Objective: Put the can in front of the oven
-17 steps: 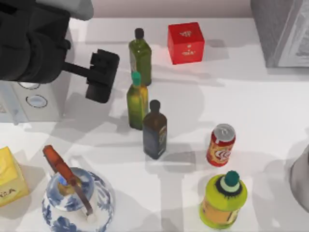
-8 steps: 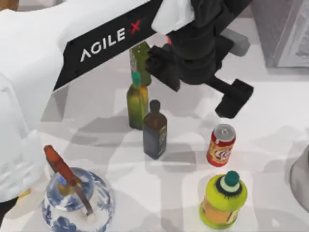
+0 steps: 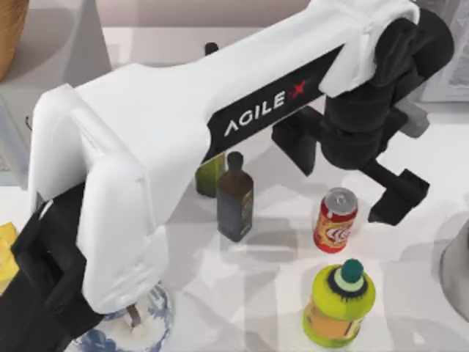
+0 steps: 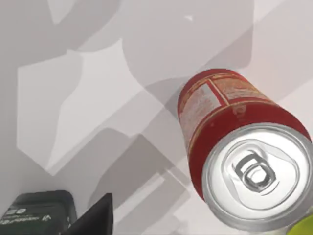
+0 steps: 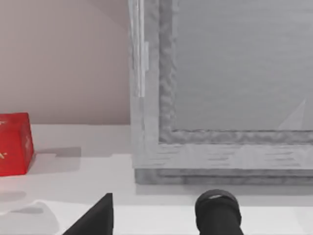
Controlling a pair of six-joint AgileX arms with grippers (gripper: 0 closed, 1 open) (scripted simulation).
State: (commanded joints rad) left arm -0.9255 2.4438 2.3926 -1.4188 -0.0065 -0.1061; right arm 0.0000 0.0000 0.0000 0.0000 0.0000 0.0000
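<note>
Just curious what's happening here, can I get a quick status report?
Left gripper open above the can, not gripping. Can upright on table. Lime-green bottle and dark bottle close by.

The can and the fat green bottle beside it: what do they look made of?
The can looks like thin metal: bright silver lid with a pull tab, and a glossy red printed wall. The green bottle looks like plastic, judging by its opaque lime body and teal screw cap, though its finish leaves that open. The left pincer hangs open above the can.
</note>
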